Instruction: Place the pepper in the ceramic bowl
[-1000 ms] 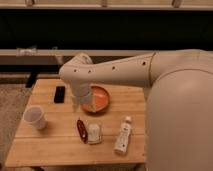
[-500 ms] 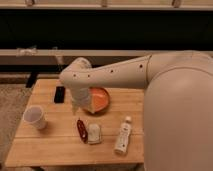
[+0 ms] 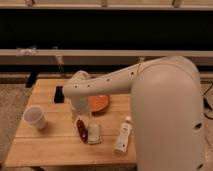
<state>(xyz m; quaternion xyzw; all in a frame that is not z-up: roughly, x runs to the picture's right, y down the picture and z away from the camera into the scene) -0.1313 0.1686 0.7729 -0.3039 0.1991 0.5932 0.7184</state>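
The small dark-red pepper (image 3: 81, 128) lies on the wooden table (image 3: 55, 145), just left of a whitish packet. The orange ceramic bowl (image 3: 100, 103) sits behind it near the table's middle, and its left part is hidden by my arm. My gripper (image 3: 80, 114) hangs down from the white arm, directly above the pepper and at the bowl's left edge. It is well above the pepper and does not touch it.
A white paper cup (image 3: 35, 118) stands at the table's left. A whitish packet (image 3: 93, 133) lies next to the pepper and a white bottle (image 3: 122, 135) lies at the front right. A black object (image 3: 59, 94) lies at the back left. My large white body fills the right side.
My arm has moved almost straight down, so the gripper is now lower above the pepper. The objects on the table have not moved.
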